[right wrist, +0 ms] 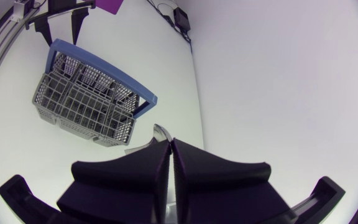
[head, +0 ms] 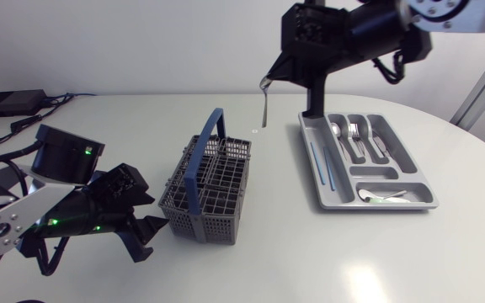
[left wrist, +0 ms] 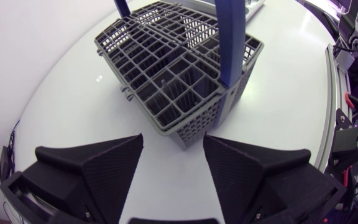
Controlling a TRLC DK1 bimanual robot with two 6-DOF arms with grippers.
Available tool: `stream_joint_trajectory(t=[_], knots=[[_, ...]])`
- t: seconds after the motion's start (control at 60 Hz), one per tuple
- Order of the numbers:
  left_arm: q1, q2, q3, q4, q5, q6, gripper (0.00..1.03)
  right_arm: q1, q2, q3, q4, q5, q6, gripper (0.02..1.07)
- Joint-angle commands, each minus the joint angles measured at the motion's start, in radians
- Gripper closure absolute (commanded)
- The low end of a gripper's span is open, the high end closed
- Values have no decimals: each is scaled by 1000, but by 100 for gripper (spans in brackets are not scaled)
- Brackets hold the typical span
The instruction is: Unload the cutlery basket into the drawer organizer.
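The grey cutlery basket (head: 211,187) with a blue handle (head: 206,143) stands at the table's middle; no cutlery shows in its compartments (left wrist: 166,81). My left gripper (head: 151,215) sits low at the basket's left side, open, with one basket corner just ahead of its fingers (left wrist: 104,168). High above the table between basket and organizer, my right gripper (head: 265,82) is shut on a metal piece of cutlery (head: 264,108) that hangs straight down. The cutlery's curved end (right wrist: 160,132) pokes out past the closed fingers (right wrist: 191,168). The grey drawer organizer (head: 411,156) lies to the right.
The organizer holds spoons and forks (head: 356,135) in its long compartments, thin blue-tipped pieces (head: 320,162) in the leftmost one, and a utensil (head: 384,198) in the front cross compartment. A black box with cables (head: 11,103) sits at the far left corner.
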Motion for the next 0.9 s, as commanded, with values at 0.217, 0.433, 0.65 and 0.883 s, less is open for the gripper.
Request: stream_joint_trajectory(t=[0.217,0.433,0.65,0.883], knots=[[-4,-46,-22,10,9,9,34,-181,-186,-164,-224,-5,-239,101],[-29,-47,-13,10,9,0,31,-313,-227,-306,-302,94,-454,101],[-37,-47,-2,4,9,-5,22,-374,-227,-471,-208,298,-649,101],[-26,-50,3,1,9,-8,12,-431,-155,-553,-43,429,-784,101]])
